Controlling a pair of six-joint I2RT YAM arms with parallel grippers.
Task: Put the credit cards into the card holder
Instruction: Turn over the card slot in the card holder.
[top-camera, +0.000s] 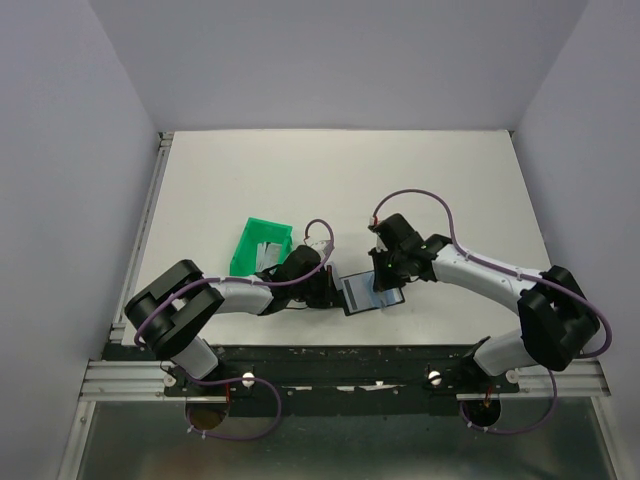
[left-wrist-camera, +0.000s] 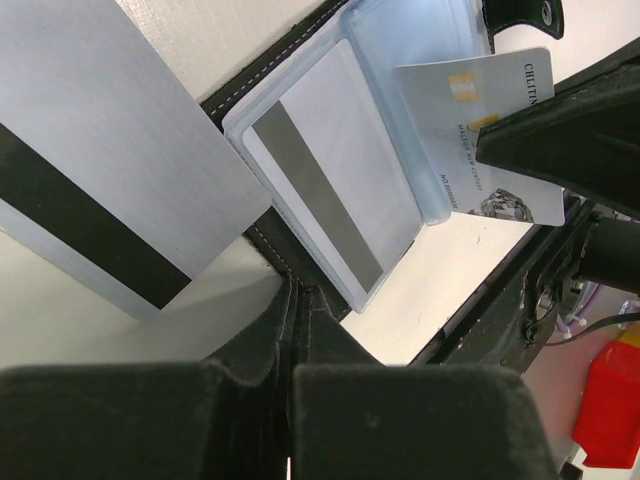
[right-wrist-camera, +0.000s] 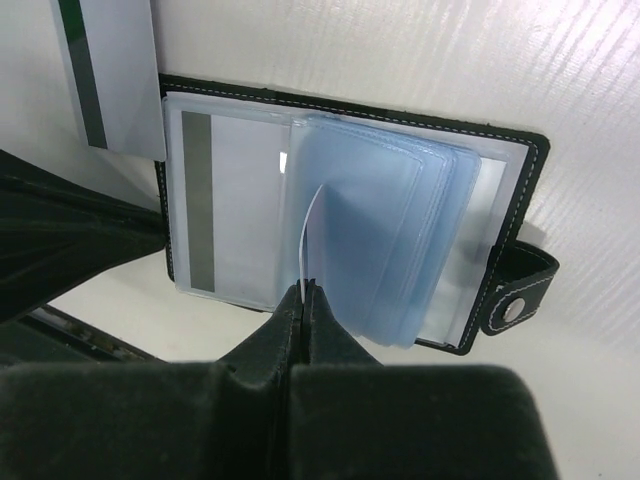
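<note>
Card holder (right-wrist-camera: 530, 200) lies open on the table (right-wrist-camera: 400, 60), left gripper (left-wrist-camera: 292, 300) pinched shut on its edge, right gripper (right-wrist-camera: 303, 295) clamped on a white card (left-wrist-camera: 450, 130) above its sleeves (right-wrist-camera: 400, 230).

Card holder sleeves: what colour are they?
Clear pale blue sleeves, inside a black holder with white stitching. The right wrist view shows them best.

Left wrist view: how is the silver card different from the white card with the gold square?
The silver card shows a black stripe; the white card shows a gold chip and print. The silver card lies loose on the table beside the card holder; the white card is pinched in the right end effector, at the clear sleeves. Both are thin, flat rectangles.
</note>
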